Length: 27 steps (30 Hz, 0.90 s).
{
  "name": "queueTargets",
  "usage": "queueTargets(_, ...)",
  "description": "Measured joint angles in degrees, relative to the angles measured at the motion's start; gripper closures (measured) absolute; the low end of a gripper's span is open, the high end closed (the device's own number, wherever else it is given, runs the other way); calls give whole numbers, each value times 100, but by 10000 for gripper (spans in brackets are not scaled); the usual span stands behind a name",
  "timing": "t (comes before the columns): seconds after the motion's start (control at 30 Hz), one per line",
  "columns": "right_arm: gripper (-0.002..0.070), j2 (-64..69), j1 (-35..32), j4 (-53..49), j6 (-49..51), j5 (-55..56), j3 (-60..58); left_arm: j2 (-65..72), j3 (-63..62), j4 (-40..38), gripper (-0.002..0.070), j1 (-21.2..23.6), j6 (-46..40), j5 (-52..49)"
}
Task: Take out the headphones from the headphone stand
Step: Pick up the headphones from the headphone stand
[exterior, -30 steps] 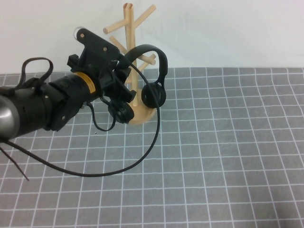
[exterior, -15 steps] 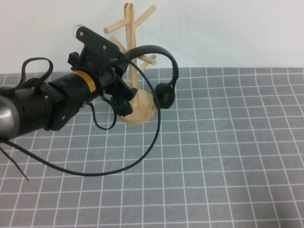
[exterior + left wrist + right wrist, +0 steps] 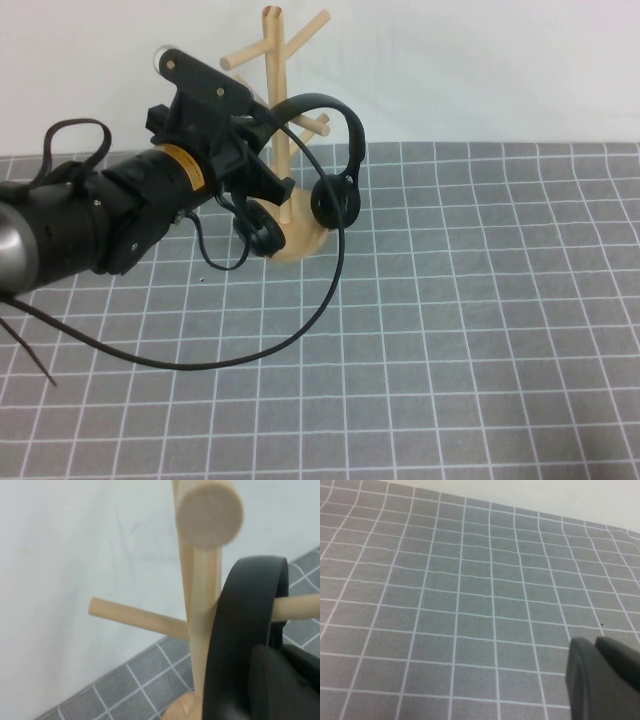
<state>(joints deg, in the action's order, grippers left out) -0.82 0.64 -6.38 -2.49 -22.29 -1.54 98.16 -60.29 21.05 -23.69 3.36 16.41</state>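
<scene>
Hanging black headphones (image 3: pixel 335 195) with thin arched headband, round padded cups.

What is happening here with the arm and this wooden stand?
The left gripper is at the wooden stand at the back of the table, its jaws shut beside the headband of the black headphones. The headphones hang over a peg of the stand, one ear cup on each side. The right gripper is off to the side above the gray mat.
</scene>
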Motion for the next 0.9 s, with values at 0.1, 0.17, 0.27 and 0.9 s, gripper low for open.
queueTargets(0.1,685,0,0,0,0,0,0,-66,0,0,676,-3,11,0)
queueTargets(0.17,685,0,0,0,0,0,0,-115,0,0,676,-13,11,0)
queueTargets(0.27,685,0,0,0,0,0,0,-203,0,0,677,-13,11,-132)
queueTargets(0.9,685,0,0,0,0,0,0,-214,0,409,164,-16,330,-203)
